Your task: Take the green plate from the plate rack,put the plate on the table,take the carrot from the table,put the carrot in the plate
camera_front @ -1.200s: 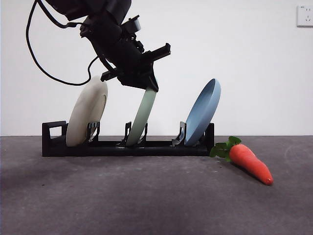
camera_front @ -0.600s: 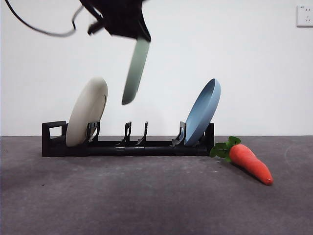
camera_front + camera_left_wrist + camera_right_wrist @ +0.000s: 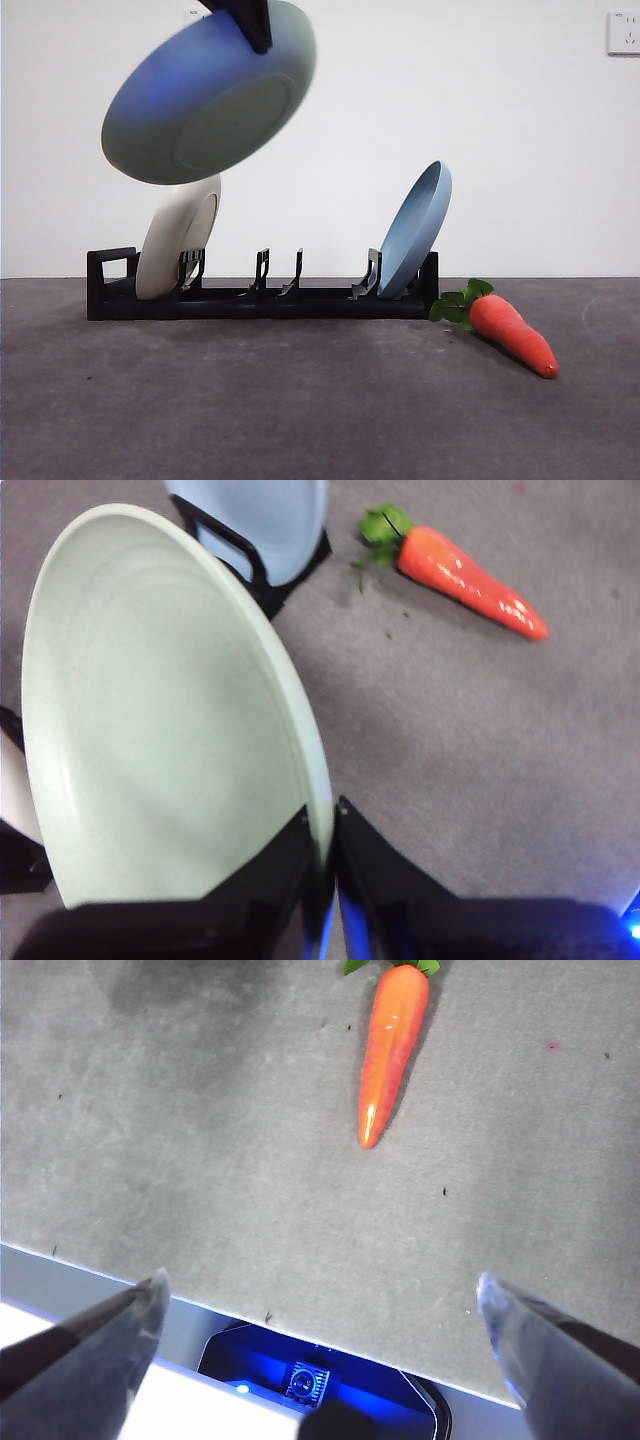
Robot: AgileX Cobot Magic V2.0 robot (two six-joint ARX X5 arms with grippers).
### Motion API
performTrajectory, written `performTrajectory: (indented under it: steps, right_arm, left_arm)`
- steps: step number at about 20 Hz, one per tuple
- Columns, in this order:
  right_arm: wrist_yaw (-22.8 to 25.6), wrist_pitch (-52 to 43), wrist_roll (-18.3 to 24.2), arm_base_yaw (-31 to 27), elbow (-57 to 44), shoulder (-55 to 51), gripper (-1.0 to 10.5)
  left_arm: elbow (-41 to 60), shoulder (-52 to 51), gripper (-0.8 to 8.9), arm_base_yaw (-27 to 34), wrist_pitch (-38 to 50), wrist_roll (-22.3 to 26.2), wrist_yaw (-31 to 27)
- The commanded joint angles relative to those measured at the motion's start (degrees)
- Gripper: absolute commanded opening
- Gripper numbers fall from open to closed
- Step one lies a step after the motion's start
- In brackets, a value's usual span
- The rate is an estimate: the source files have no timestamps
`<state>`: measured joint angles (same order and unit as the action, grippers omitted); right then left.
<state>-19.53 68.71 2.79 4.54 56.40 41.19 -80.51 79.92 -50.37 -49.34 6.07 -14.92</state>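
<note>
Dark grey matte mottled desk fills the lower part of the front view. Long low black pronged plate rack sits at mid-left of that frame, loop handle at its left end, middle slots bare.

Pale sage-green round shallow matte plate is airborne in the upper left of the front view, clear above the rack, tilted with its underside toward the camera, motion-blurred, a bluish cast on its left part. In the left wrist view the same plate shows its pale green inner face with a raised rim, filling the left half of the frame.

Cream-white round plate stands leaning in the rack's left slot, partly behind the green plate's lower edge in the front view. Blue round plate leans in the right-end slot.

Orange-red tapered toy carrot with dark green leaf tuft lies on the desk at lower right of the front view, just beside the rack's right end, tip pointing right; it is also seen top centre in the right wrist view.

Left gripper is pressed together, pinching the green plate's rim, one jaw on each face. Right gripper is spread wide, holding nothing, above bare desk near the desk edge, apart from the carrot.
</note>
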Motion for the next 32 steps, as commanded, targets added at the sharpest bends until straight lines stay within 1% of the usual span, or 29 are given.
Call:
performTrajectory:
  steps: [1, 3, 5, 8, 11, 15, 19, 20, 21, 22, 23, 24, 28, 30, 31, 32]
  right_arm:
    - [-0.07, -0.31, -0.39, 0.09, 0.09, 0.02, 6.5]
    - [-0.09, -0.33, -0.39, 0.09, 0.09, 0.02, 6.5]
    - [-0.11, -0.31, -0.42, 0.09, 0.09, 0.02, 6.5]
    - [-0.09, -0.28, -0.83, 0.09, 0.09, 0.02, 6.5]
    - [-0.11, -0.28, -0.81, 0.09, 0.09, 0.02, 6.5]
    - [-0.11, -0.28, -0.83, 0.09, 0.09, 0.02, 6.5]
    - [-0.11, -0.28, -0.83, 0.09, 0.09, 0.04, 6.5]
    - [-0.11, -0.28, -0.83, 0.09, 0.09, 0.07, 6.5]
    - [-0.11, -0.28, -0.83, 0.09, 0.09, 0.07, 6.5]
    - [-0.11, -0.28, -0.83, 0.09, 0.09, 0.07, 6.5]
    - [-0.11, -0.28, -0.83, 0.09, 0.09, 0.04, 6.5]
    - [-0.09, -0.31, -0.83, 0.09, 0.09, 0.07, 6.5]
    - [-0.11, -0.33, -1.40, 0.09, 0.09, 0.07, 6.5]
    - [-0.09, -0.92, -1.90, 0.09, 0.09, 0.55, 6.5]
    - [-0.09, -1.46, -1.90, 0.09, 0.09, 1.16, 6.5]
    - [-0.09, -2.29, -1.90, 0.09, 0.09, 2.05, 6.5]
  left_arm:
    - [5.35, 0.17, -0.06, -4.28, 1.88, 1.27, -6.43]
    - [10.99, 0.35, -0.06, -6.32, 4.96, 2.21, -8.83]
    - [16.26, 1.07, -0.06, -7.82, 9.97, 4.74, -9.05]
    - [23.06, 3.41, -0.06, -9.07, 18.56, 10.32, -11.58]
    - [25.14, 7.93, -0.06, -9.29, 23.04, 13.40, -12.09]
    - [25.14, 15.08, -0.06, -9.31, 26.95, 15.04, -11.96]
    - [25.14, 19.10, -0.06, -9.42, 29.27, 14.97, -11.67]
    - [25.14, 19.43, 0.03, -9.40, 29.57, 14.86, -10.23]
    - [25.14, 19.43, 0.46, -9.27, 29.59, 14.49, -7.32]
    - [25.14, 19.43, 1.22, -9.27, 29.59, 13.90, -5.25]
    - [25.07, 19.43, 2.21, -9.27, 29.62, 12.98, -4.07]
    - [25.05, 19.43, 2.63, -9.27, 29.62, 12.35, -4.39]
    - [24.90, 18.40, 2.65, -9.27, 29.97, 9.14, -4.46]
    - [23.50, 16.28, 2.68, -9.29, 28.26, 5.11, -4.31]
    - [22.18, 14.43, 2.89, -9.29, 26.71, 3.74, -4.09]
    - [20.74, 12.41, 2.89, -9.35, 25.29, 2.40, -3.91]
